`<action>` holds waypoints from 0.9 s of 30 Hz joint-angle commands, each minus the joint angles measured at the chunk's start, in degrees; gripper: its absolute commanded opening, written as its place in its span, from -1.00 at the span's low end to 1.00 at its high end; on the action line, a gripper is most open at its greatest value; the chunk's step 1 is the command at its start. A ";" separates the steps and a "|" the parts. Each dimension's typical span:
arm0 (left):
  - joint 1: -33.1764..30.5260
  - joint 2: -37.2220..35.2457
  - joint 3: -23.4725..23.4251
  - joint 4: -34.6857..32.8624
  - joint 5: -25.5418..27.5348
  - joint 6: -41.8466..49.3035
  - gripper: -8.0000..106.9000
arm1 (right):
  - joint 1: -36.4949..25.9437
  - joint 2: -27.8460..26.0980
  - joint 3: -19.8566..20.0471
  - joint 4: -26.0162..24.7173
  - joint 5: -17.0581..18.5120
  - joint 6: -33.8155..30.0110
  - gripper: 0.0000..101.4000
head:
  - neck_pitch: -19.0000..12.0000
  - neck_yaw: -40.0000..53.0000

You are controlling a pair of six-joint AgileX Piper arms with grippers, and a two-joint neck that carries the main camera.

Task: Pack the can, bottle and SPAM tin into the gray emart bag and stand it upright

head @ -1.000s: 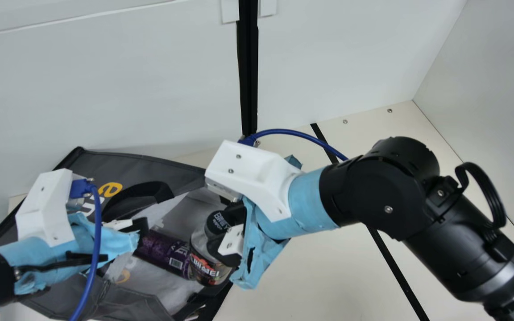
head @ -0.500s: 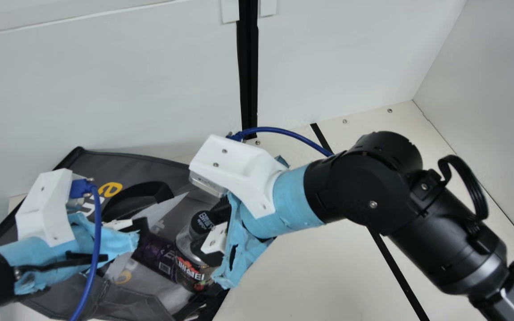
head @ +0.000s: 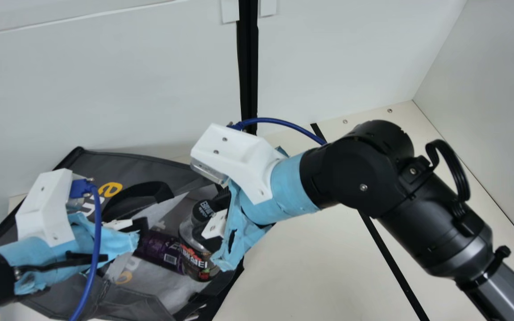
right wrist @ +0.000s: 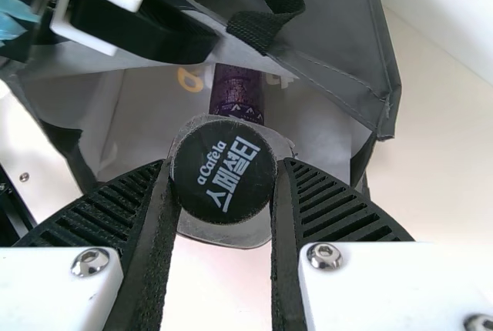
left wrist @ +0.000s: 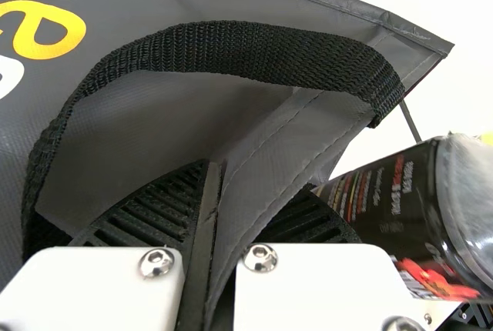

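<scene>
Right gripper (right wrist: 225, 168): clamped on the bottle (head: 194, 264) around its neck, just below the dark cap (right wrist: 223, 171). The bottle is at the mouth of the gray emart bag (head: 138, 161), beside the purple can (head: 161, 250) inside. Left gripper (left wrist: 219, 192): pinching the bag's rim beside the black handle (left wrist: 246, 52).

Governing relation: the bottle's long axis runs roughly in line with the right gripper's reach — cap toward the wrist, base pointing away, into the opening. The right arm has the load; the left is at the rim across from it. Judgement: the move calls for a base-first push along that axis — the can may obstruct it.
</scene>
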 commanded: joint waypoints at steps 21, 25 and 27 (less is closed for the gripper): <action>0.00 0.00 0.00 0.00 0.00 0.00 -1.00 | 0.67 2.49 6.11 3.74 -7.99 -0.96 -1.00 | -1.30 -0.05; 0.00 0.00 0.00 0.00 0.00 0.00 -1.00 | 0.88 3.32 6.49 4.43 -9.73 -0.88 -1.00 | -1.30 -0.05; 0.00 0.00 0.00 0.00 0.00 0.00 -1.00 | 1.00 3.75 6.55 4.75 -10.56 -0.79 -1.00 | -1.30 -0.05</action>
